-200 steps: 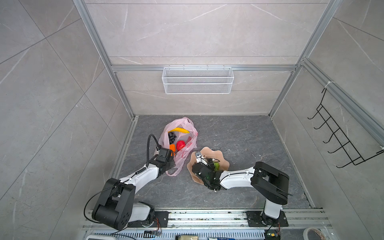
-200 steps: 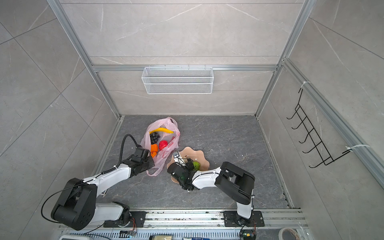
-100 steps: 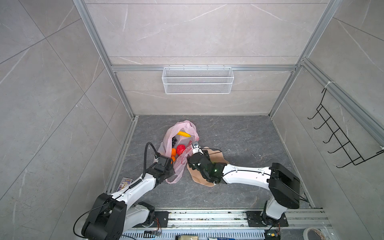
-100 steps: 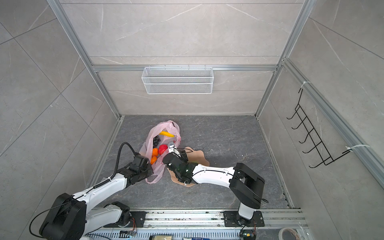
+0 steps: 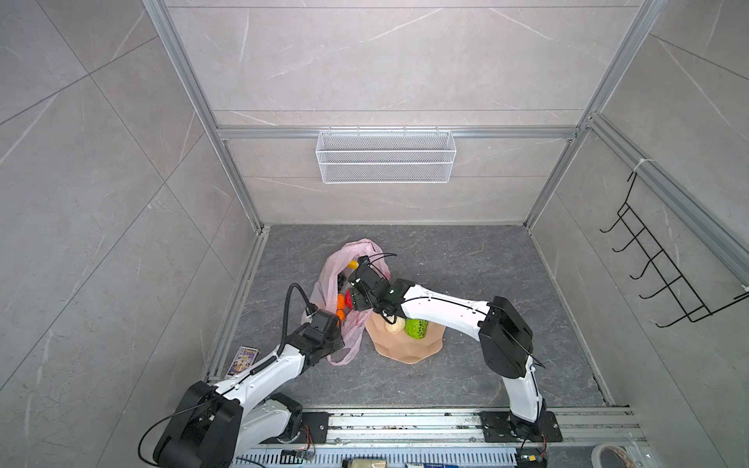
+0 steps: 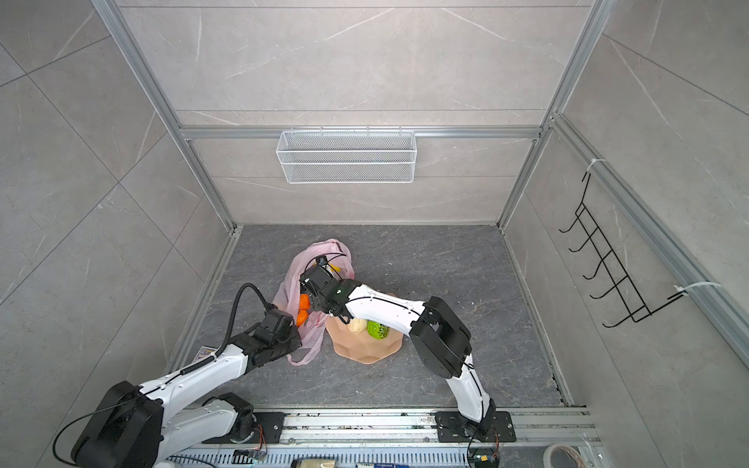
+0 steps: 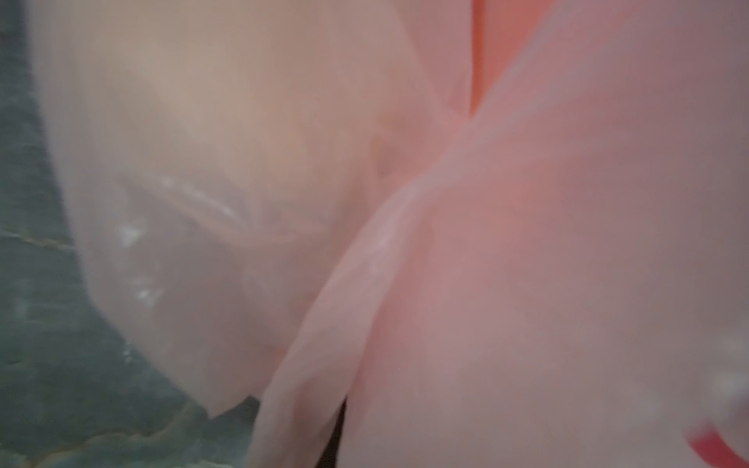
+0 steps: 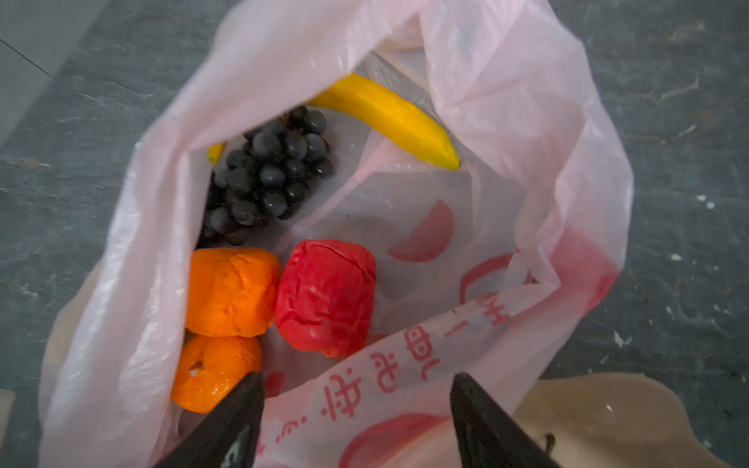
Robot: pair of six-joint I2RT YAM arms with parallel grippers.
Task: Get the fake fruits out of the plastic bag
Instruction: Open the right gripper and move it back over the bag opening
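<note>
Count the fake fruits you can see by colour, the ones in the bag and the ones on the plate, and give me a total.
Yellow, banana: 1
Dark purple, grape bunch: 1
Orange, oranges: 2
Red, apple: 1
Green, bumpy fruit: 1
Cream, lumpy fruit: 1
Total: 7 in view

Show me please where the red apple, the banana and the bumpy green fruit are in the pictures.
red apple [image 8: 326, 298]: right wrist view, middle of its wrinkled red skin.
banana [image 8: 389, 117]: right wrist view, middle of its yellow body.
bumpy green fruit [image 5: 416, 328]: in a top view, centre of its visible top.
</note>
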